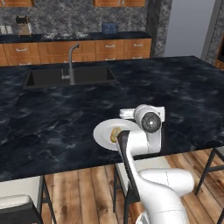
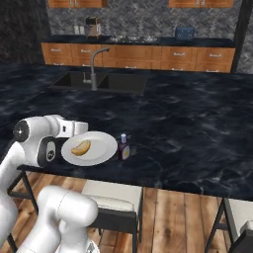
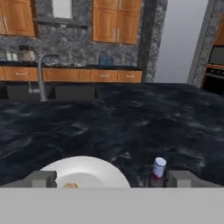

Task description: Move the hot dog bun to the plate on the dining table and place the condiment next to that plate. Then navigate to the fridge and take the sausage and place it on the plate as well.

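Observation:
The white plate (image 2: 99,150) lies near the front edge of the black marble dining table (image 2: 188,128). On it rests the golden hot dog bun (image 2: 80,147), also seen as the bun (image 1: 115,134) beside my arm. The dark red condiment (image 2: 123,147) with its pale cap stands upright just right of the plate's rim. My gripper (image 3: 112,179) is open, its fingertips (image 3: 43,178) spread wide, and it hovers at the table's near edge over the plate (image 3: 87,170) with nothing held. The condiment (image 3: 157,171) stands by the right fingertip. The grey fridge (image 3: 179,39) stands closed at the far right. The sausage is out of view.
A sink (image 1: 65,76) with a steel tap (image 1: 71,65) is set into the table's far left. Stools (image 2: 113,197) stand under the near edge on a wood floor. Wooden cabinets and a blue toaster (image 2: 184,32) line the back counter.

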You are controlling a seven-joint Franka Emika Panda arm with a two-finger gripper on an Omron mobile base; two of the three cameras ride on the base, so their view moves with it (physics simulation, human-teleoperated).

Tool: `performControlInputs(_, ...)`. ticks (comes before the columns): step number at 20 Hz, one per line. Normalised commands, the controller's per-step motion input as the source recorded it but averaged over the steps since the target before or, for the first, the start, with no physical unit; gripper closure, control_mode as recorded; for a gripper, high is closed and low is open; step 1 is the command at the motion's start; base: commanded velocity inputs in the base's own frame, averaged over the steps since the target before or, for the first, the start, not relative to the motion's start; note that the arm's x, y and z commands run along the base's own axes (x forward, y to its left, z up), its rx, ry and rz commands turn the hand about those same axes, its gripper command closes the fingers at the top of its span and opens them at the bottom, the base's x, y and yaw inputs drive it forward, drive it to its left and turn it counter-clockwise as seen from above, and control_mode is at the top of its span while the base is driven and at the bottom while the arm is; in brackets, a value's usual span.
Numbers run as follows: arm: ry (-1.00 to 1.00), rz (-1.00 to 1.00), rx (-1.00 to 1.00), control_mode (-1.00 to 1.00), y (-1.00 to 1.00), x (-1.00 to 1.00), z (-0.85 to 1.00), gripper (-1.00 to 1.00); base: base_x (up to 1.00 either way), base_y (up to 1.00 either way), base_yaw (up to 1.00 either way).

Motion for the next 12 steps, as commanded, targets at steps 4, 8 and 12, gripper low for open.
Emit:
performControlInputs(4, 0.29, -0.10, 0.20, -1.00, 0.00, -0.69, 0.27, -1.00, 0.00, 0.00, 0.00)
performControlInputs(8, 0.12, 0.00, 0.11, -1.00, 0.03, -0.99, 0.00, -1.00, 0.00, 0.00, 0.00)
performControlInputs(12, 0.08, 0.01, 0.09, -1.00, 0.01, -1.00, 0.13, -1.00, 0.00, 0.00, 0.00)
